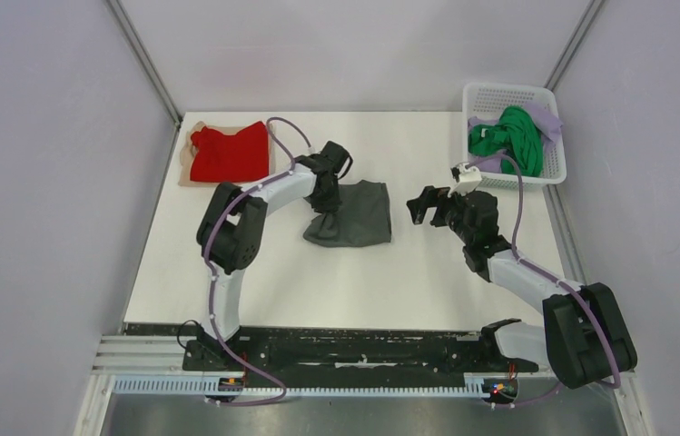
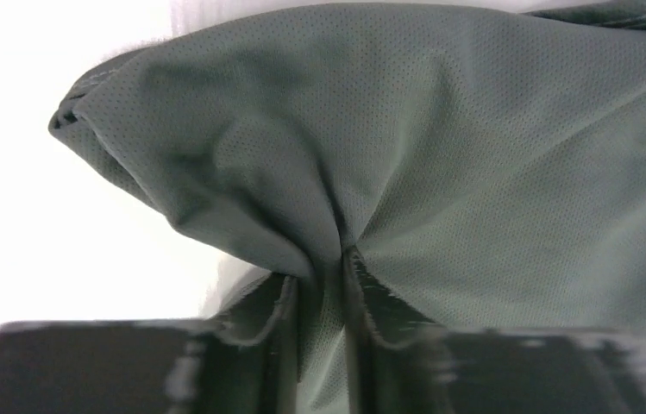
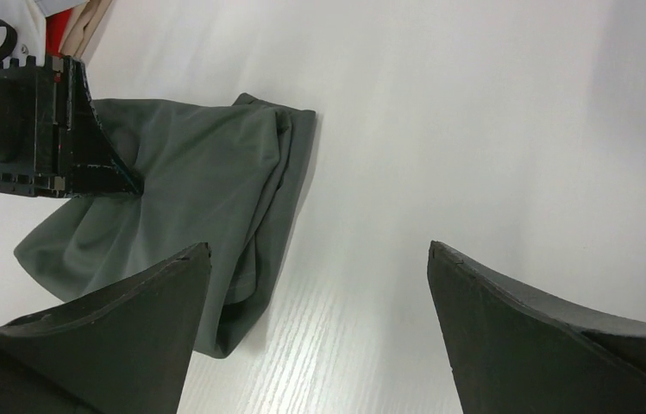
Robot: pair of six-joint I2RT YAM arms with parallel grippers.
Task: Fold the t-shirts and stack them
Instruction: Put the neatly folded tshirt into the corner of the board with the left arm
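The dark grey t-shirt (image 1: 359, 213) lies partly folded in the middle of the white table. My left gripper (image 1: 328, 207) is shut on its left side, and a bunch of the grey cloth (image 2: 440, 147) sits pinched between the jaws (image 2: 326, 263). The shirt also shows in the right wrist view (image 3: 207, 190). My right gripper (image 1: 424, 207) is open and empty, hovering over bare table right of the shirt, as its wrist view shows (image 3: 319, 250). The red t-shirt (image 1: 229, 153) lies folded at the far left. The bright green t-shirt (image 1: 508, 136) and pale lavender t-shirt (image 1: 543, 116) are bunched in the basket.
The white mesh basket (image 1: 554, 171) stands at the far right of the table (image 1: 363, 282). A beige cloth (image 1: 183, 171) peeks out under the red shirt. Grey walls close in the left, back and right sides.
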